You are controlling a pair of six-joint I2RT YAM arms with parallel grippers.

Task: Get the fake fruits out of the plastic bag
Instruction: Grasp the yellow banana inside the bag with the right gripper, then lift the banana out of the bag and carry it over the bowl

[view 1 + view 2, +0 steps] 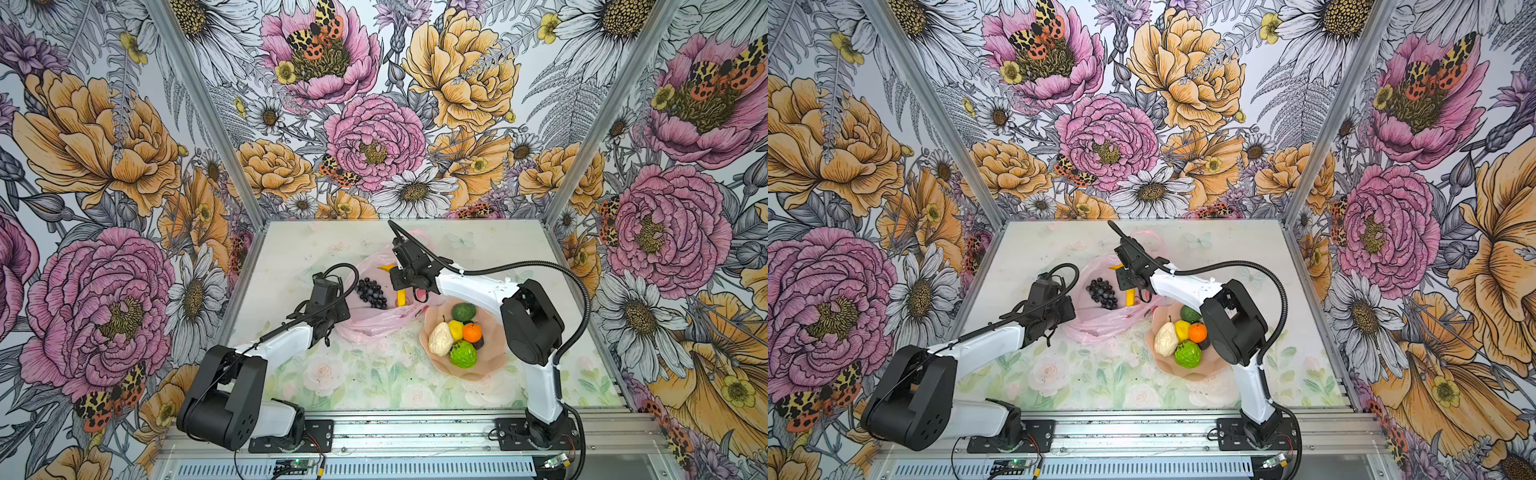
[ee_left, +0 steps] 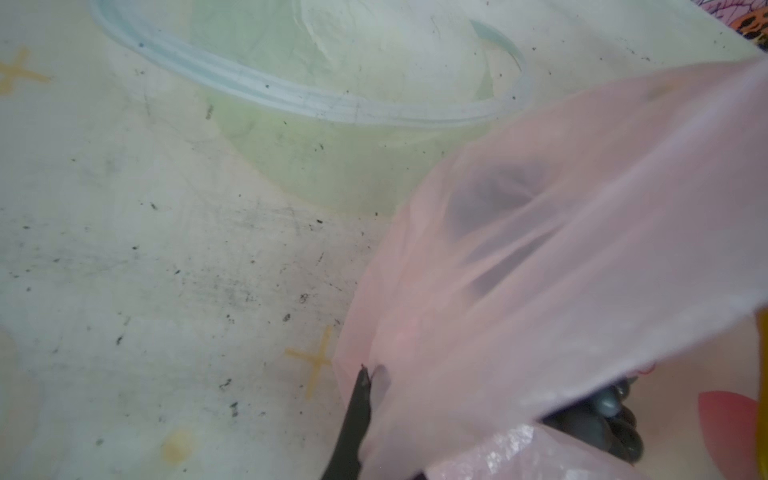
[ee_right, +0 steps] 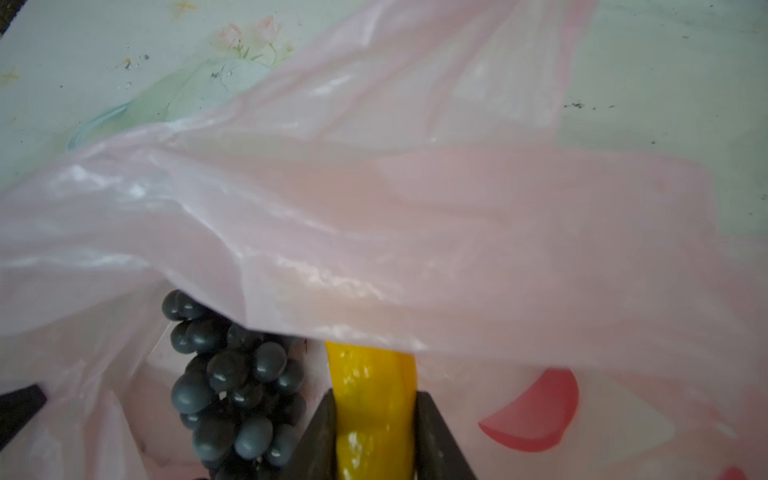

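Note:
The pink plastic bag [image 1: 374, 322] [image 1: 1100, 326] lies open in mid-table. Inside it are a dark grape bunch [image 1: 372, 293] [image 3: 237, 382] and a yellow banana [image 1: 401, 298] [image 3: 372, 374]. My right gripper [image 3: 374, 401] reaches into the bag's mouth and is part open around the banana, one finger on each side. The far end of the banana is hidden under a fold of the bag. My left gripper [image 2: 370, 374] is shut on the bag's [image 2: 540, 270] thin edge at its left side, holding the film up.
A peach scalloped dish [image 1: 478, 372] right of the bag holds an avocado [image 1: 464, 311], lemon [image 1: 456, 329], orange [image 1: 472, 332], pear [image 1: 440, 339] and bumpy green fruit [image 1: 462, 354]. My right arm's elbow [image 1: 532, 328] hangs over the dish's right side. Flowered walls enclose three sides.

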